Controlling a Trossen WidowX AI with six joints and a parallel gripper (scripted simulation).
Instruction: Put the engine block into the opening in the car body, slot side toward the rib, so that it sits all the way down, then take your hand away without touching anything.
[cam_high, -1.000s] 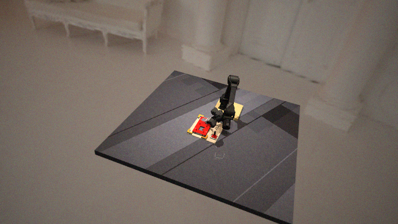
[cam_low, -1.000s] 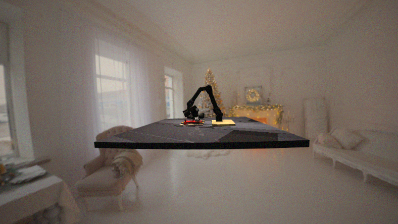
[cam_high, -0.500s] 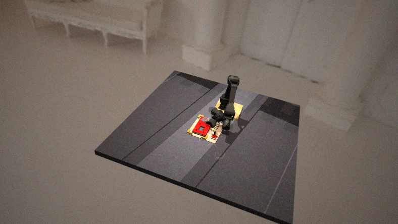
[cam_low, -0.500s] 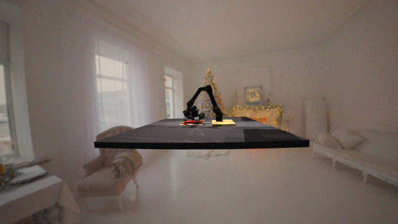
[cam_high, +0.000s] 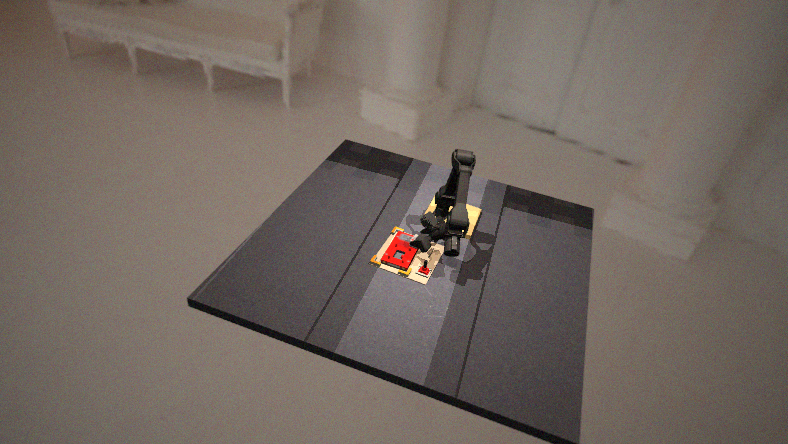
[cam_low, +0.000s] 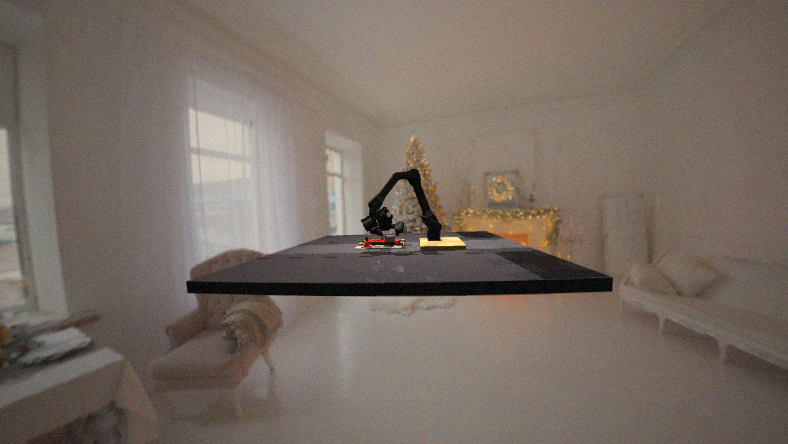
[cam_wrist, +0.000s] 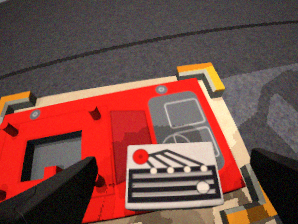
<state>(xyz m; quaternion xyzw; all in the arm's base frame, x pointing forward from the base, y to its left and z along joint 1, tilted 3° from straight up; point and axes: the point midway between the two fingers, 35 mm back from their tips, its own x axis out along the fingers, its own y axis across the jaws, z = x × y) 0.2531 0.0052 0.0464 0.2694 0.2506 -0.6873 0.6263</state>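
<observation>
Red car body (cam_wrist: 100, 156) carries the unlettered engine block (cam_wrist: 174, 175); pincer (cam_wrist: 173, 196) released, grasping nothing.

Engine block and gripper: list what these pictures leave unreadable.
- Engine block, wrist view: whether it is pushed fully down; only its top shows.
- Rib and slot: not visible.
- Gripper, wrist view: open, both fingertips in view.
- Car body, top and exterior views: too small.
</observation>
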